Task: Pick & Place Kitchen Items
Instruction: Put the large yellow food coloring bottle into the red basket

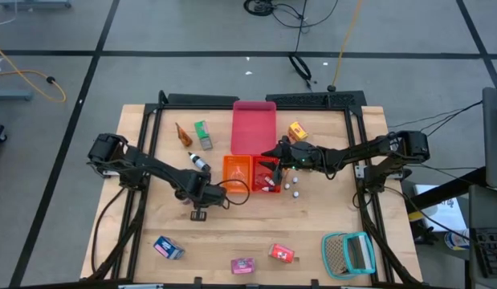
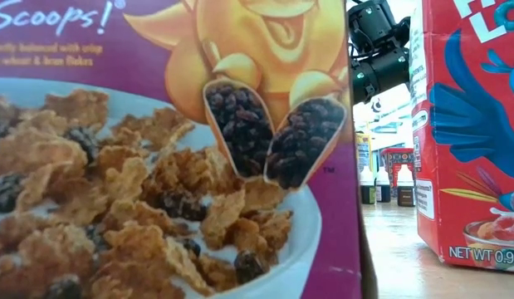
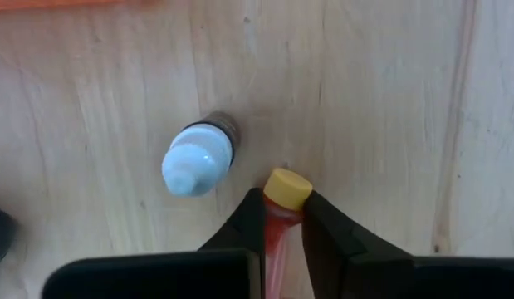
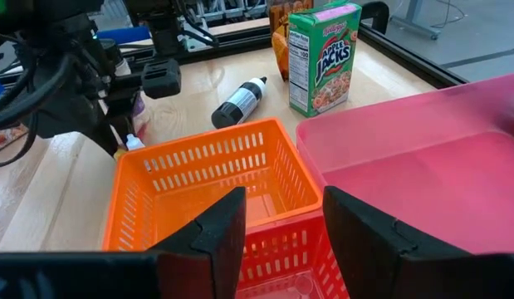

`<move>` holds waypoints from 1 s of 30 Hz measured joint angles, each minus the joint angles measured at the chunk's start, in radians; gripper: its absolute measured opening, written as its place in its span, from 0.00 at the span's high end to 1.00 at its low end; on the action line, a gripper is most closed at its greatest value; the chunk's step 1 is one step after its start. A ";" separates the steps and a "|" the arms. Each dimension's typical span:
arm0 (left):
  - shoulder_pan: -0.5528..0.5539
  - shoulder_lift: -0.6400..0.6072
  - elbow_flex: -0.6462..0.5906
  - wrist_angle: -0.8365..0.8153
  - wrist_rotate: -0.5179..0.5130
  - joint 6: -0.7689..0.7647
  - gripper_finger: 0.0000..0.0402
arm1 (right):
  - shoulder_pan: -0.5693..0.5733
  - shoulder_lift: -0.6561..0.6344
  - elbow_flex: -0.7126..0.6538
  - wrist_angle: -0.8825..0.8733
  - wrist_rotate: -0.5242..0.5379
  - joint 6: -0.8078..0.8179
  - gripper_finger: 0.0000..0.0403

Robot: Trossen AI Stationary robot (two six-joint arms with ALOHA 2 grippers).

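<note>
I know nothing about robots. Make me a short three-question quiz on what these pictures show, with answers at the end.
1. True or false: the left gripper has its fingers against a small bottle with a yellow cap.
2. Which cereal box stands beside the pink tray in the right wrist view? A) green Apple Jacks box B) blue box C) white box
3. Fill in: the right gripper hovers with open fingers above the ____ basket.

Key: 1 true, the fingers pinch the bottle's neck just under the cap. 2 A. 3 red.
</note>
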 joint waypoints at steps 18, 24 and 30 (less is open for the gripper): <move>-0.008 0.002 0.354 -0.256 -0.076 0.019 0.90 | 0.000 0.000 0.000 -0.004 0.000 0.000 0.61; -0.007 -0.016 0.397 -0.100 -0.127 0.121 0.91 | 0.000 0.000 0.000 -0.004 0.000 0.000 0.61; 0.008 -0.049 0.387 0.067 -0.111 0.219 0.91 | 0.000 0.000 0.000 -0.009 0.000 0.000 0.61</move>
